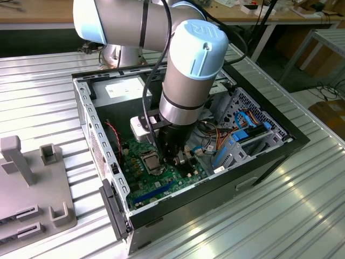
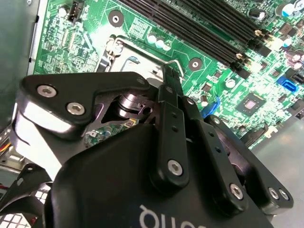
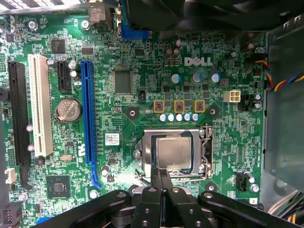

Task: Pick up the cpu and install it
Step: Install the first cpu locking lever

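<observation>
In the first wrist view the cpu [image 3: 174, 153], a pale silver-grey square, lies flat inside the metal-framed socket [image 3: 205, 142] on the green motherboard [image 3: 142, 71]. My gripper [image 3: 160, 175] is shut, its two black fingers pressed together with nothing between them. Their tips sit at the socket's edge, just beside the cpu. In the second wrist view the shut gripper [image 2: 172, 71] points at the socket's wire lever [image 2: 176, 65]. In the exterior view the gripper [image 1: 178, 157] reaches down into the open computer case [image 1: 259, 162], right next to the socket [image 1: 151, 161].
A blue slot [image 3: 88, 114], a white slot [image 3: 40, 104], a coin battery [image 3: 69, 110] and a dark fixed chip [image 3: 122, 80] surround the socket. Coloured cables [image 1: 242, 121] fill the case toward the exterior view's right. A grey fixture [image 1: 32, 183] stands on the ribbed table [image 1: 302, 216].
</observation>
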`<state>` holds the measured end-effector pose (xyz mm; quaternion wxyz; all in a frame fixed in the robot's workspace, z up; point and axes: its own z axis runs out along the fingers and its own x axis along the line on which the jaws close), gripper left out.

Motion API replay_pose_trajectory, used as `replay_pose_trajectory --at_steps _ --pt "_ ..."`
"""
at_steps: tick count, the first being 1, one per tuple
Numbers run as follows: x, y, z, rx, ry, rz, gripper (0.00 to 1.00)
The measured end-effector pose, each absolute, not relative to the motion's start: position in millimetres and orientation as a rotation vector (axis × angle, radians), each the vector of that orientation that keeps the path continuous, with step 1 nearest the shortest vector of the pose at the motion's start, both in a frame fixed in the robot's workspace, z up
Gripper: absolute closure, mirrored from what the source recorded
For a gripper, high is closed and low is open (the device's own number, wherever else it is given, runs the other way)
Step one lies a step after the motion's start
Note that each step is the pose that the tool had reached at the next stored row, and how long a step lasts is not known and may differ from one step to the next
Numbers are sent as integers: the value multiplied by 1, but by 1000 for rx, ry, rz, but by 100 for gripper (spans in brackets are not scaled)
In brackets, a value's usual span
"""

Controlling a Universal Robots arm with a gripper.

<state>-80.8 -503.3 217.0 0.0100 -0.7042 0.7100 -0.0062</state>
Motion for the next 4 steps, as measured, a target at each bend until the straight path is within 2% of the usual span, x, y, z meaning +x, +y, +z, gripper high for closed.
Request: replay_pose_trajectory --at_steps 4 --pt "-81 -503 217 -2198 2217 -19 88"
